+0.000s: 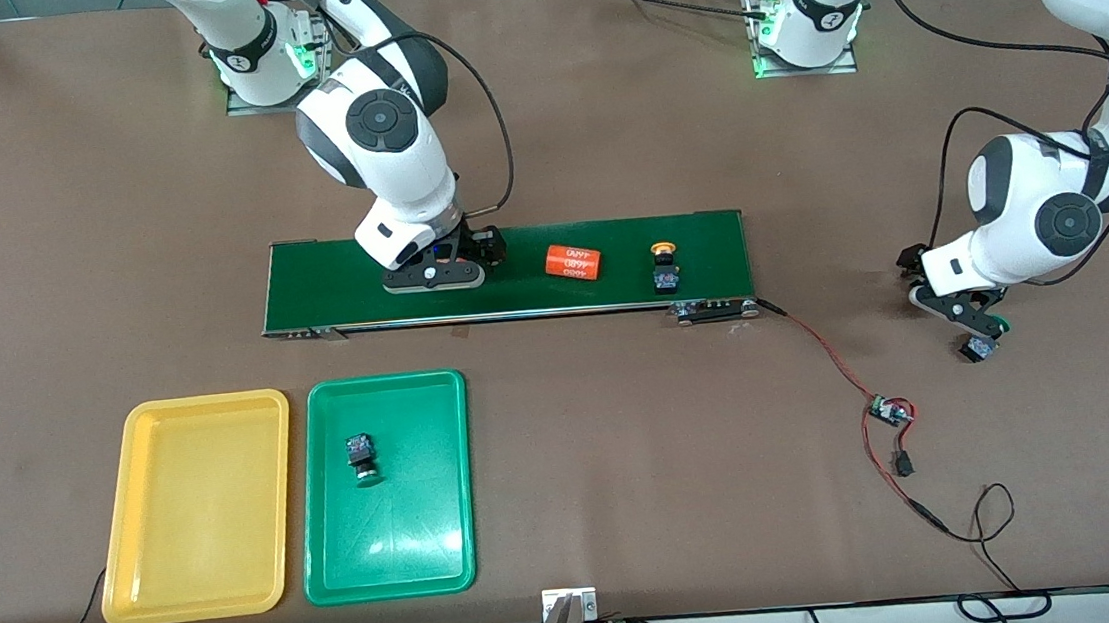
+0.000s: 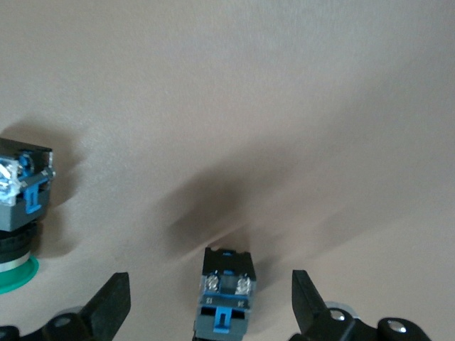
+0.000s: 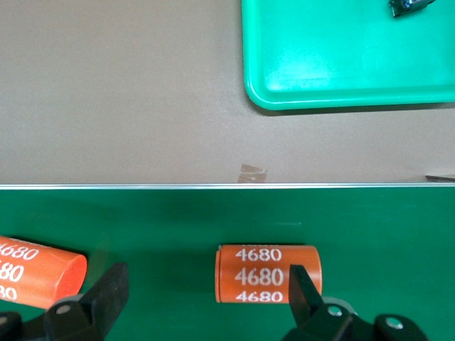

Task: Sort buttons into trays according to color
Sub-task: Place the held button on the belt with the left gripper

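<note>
A: What is carried by the brown table (image 1: 599,127)?

B: A long dark-green conveyor belt (image 1: 331,286) is laid near the middle. Nearer the front camera, a yellow tray (image 1: 126,580) and a green tray (image 1: 449,481) are set side by side, the yellow one toward the right arm's end.

A: Anything else directly on the surface?

B: Two buttons (image 2: 226,302) are seen on the bare tabletop at the left arm's end. A red-and-black cable (image 1: 835,357) with a small circuit board (image 1: 891,412) is trailed from the belt's end.

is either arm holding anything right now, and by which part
Nothing is held. Left gripper jaws stand open around a button on the table; right gripper jaws stand open over an orange cylinder.
</note>
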Motion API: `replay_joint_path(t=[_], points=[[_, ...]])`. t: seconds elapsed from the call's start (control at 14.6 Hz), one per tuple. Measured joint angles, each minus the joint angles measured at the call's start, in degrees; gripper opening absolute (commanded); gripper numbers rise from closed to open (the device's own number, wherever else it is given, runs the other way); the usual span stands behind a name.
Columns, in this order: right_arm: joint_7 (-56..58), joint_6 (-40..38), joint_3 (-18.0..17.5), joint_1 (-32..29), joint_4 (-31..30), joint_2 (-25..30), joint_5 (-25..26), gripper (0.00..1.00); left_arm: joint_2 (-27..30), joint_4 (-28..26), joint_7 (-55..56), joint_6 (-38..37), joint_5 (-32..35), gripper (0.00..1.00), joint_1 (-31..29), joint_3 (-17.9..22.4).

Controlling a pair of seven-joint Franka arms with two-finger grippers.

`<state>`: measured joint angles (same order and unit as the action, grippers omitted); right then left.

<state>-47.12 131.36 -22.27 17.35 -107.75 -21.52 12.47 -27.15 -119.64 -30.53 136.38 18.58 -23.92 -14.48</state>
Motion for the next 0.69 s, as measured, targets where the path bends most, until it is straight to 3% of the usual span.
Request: replay_joint_path(t=[0.21,0.27,0.34,0.69], points=[[0.04,-0.67,0.0,0.0,0.0,-0.03,0.0,1.0,-0.37,-0.15,-3.6,0.0,0.01,0.23,-1.02,0.0],[0.05,-0.86,0.0,0.0,0.0,-0.03,0.0,1.0,-0.39,-0.16,-4.8,0.0,0.01,0.08,-1.18,0.0],[0.05,-0.98,0.0,0.0,0.0,-0.03,0.0,1.0,-0.38,-0.16,-6.11,0.0,0.01,0.0,-1.25,0.0],[0.05,-1.21,0.01,0.0,0.0,-0.06,0.0,1.0,0.87,0.49,-8.67,-0.97,0.04,0.0,-1.05,-0.58]])
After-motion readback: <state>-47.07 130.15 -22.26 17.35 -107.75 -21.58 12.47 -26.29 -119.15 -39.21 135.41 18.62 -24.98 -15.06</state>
